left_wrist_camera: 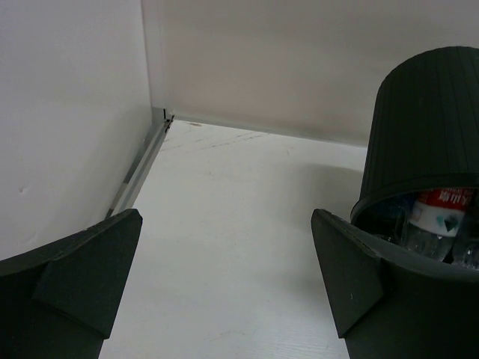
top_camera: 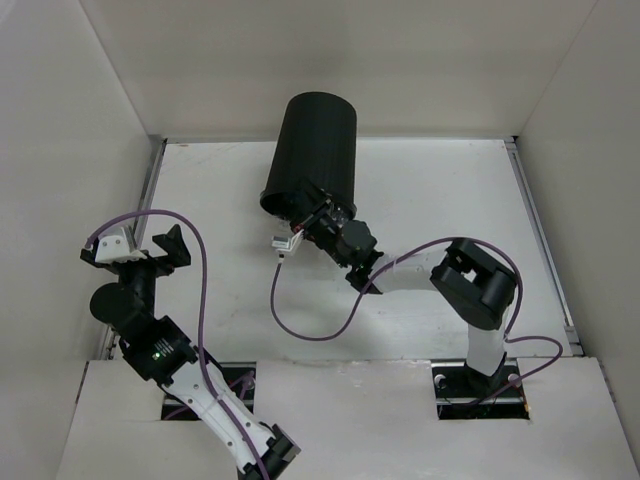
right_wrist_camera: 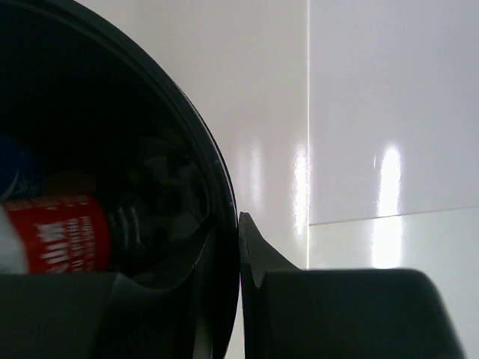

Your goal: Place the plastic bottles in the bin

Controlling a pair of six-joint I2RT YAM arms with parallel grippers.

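The black ribbed bin [top_camera: 312,148] is tipped over, its mouth facing the near left. My right gripper [top_camera: 316,214] is shut on the bin's rim [right_wrist_camera: 221,224], one finger inside and one outside. Inside the bin lies the bottle with the red label [right_wrist_camera: 63,233], with a blue patch [right_wrist_camera: 15,173] and a dim orange shape behind it. The left wrist view also shows the bin [left_wrist_camera: 426,120], with the red-label bottle [left_wrist_camera: 440,213] in its mouth. My left gripper [top_camera: 135,247] is open and empty at the left, well apart from the bin; its jaws [left_wrist_camera: 224,277] stand wide over bare table.
White walls close in the table at the left, back and right. A metal rail [left_wrist_camera: 138,170] runs along the left wall's foot. Purple cables [top_camera: 300,325] loop from both arms over the near part of the table.
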